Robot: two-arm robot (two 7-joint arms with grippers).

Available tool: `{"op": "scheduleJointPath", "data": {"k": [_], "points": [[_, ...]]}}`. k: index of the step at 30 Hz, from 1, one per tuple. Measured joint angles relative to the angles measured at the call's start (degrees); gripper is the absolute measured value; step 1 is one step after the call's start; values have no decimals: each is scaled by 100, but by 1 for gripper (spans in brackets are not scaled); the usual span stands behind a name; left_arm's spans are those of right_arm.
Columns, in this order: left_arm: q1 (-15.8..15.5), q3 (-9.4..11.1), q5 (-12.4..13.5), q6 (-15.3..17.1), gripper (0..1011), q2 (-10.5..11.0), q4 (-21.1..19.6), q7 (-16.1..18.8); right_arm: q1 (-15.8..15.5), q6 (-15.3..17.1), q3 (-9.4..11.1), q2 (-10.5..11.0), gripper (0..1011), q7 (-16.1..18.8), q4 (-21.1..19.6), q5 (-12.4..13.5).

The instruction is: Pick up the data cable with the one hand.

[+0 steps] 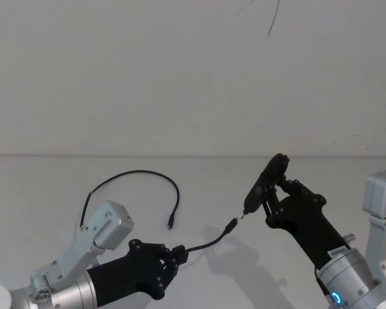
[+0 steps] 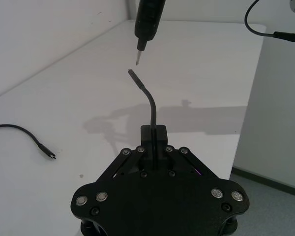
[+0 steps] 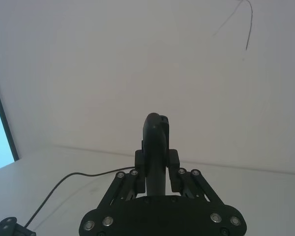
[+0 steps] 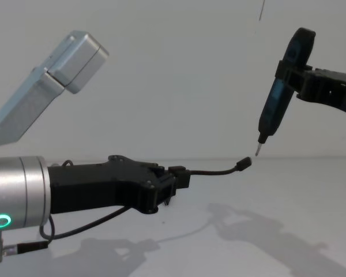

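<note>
Nearest to the head camera, the left end effector [image 1: 174, 254] is reaching forward above the white worktop [image 1: 58, 180]. Its two black fingers [image 4: 174, 179] are pressing together on a short black lead [image 1: 209, 243], which is bending upward to a small plug at its free end. In the chest view this lead is hanging clear above the worktop, and a green ring light [image 4: 1, 221] is glowing on the silver wrist of the left arm.

On the right side, the right end effector [image 1: 275, 193] is clamping a slim pen-shaped tool [image 1: 265, 185]. The tool is tilting down, and its metal tip is sitting just beside the plug of the lead; I cannot tell if they are touching.

Farther back on the left, the data cable [image 1: 135, 174] is lying on the worktop in an open arch. It is lying well apart from both end effectors, and nothing is touching it.
</note>
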Motion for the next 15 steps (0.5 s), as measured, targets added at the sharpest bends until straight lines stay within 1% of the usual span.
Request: {"op": "scheduleJointPath", "data": {"k": [15], "points": [[0, 0, 0, 0, 50, 0, 0, 0, 18, -121, -23, -2, 269, 106, 86, 13]]}}
